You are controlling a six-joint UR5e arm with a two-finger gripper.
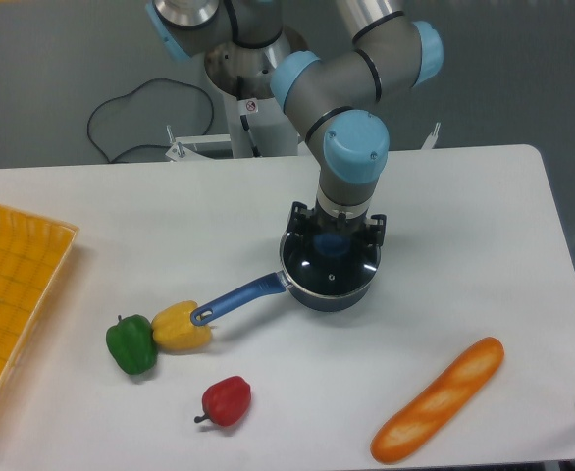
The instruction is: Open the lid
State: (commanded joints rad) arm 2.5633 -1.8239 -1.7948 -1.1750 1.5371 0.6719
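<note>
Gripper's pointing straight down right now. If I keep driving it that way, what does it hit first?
Most likely the blue knob of the lid, which sits on the saucepan. The gripper hangs right over it, fingers either side; depth is unclear, so contact may already be close.

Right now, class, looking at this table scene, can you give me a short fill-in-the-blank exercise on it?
1. The round glass lid with the blue knob sits on the dark blue ____.
2. The saucepan's long blue handle points toward the ____ pepper.
3. The robot's hand is right above the lid's ____.

Missing words: saucepan; yellow; knob
</note>
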